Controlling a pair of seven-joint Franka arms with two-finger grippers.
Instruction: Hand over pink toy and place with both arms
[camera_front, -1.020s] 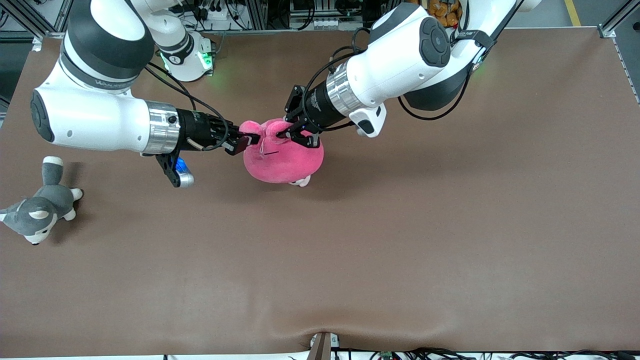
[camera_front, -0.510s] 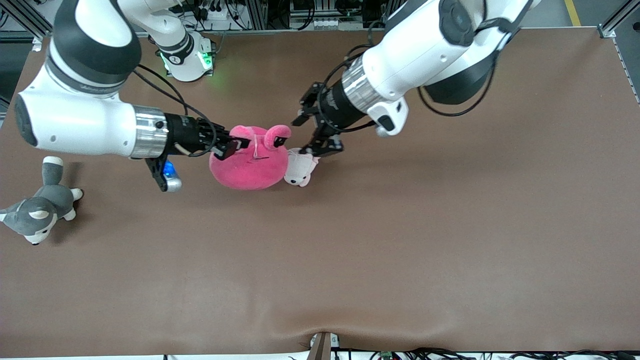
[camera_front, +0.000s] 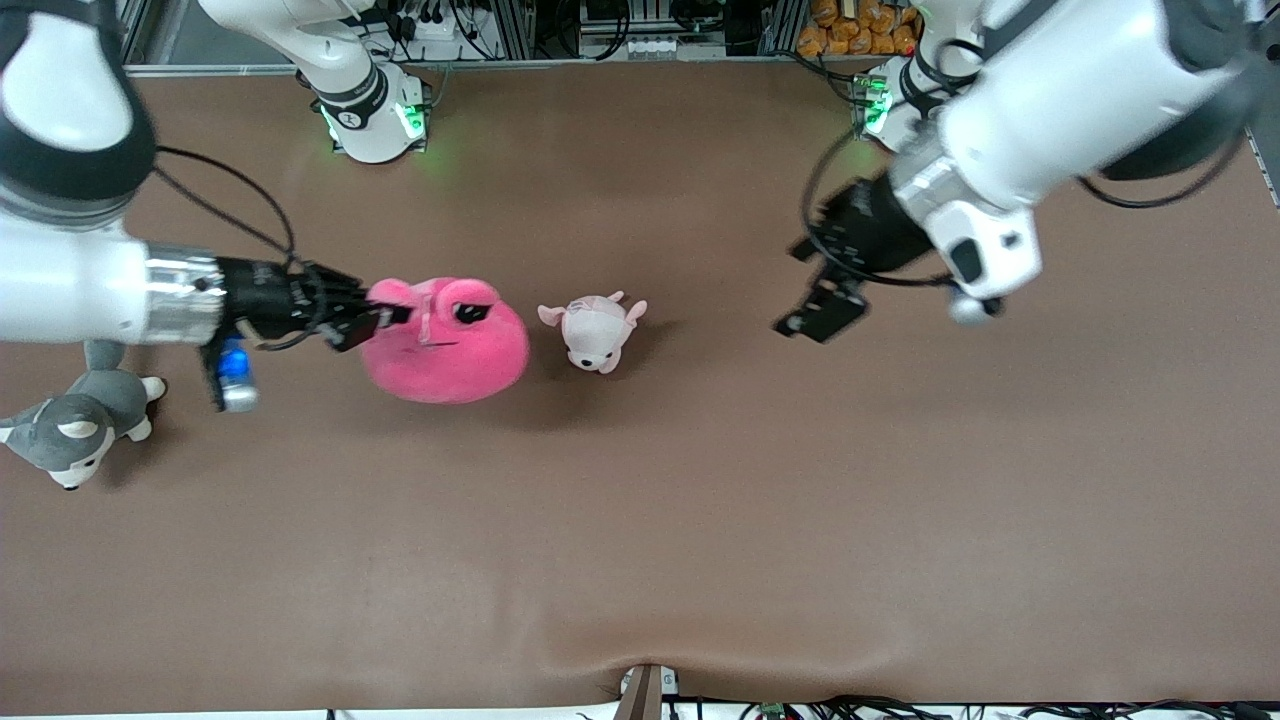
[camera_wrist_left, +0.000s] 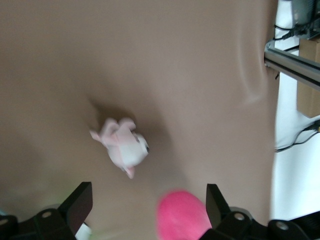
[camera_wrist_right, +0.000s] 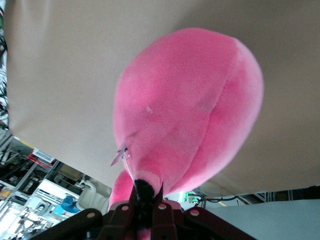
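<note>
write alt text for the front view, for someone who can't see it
The right gripper is shut on an eye stalk of the pink toy. The left gripper hangs open over bare table.

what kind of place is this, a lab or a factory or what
Most likely a robotics lab: two white arms bolted along a brown-covered table, aluminium framing and cable clutter at its edge, and plush toys as test objects, with the pink toy in the right pincer.

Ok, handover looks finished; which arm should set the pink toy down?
The right arm. The right gripper is shut on the pink toy by one eye stalk, while the left gripper is open, holds nothing and is over bare table.
</note>
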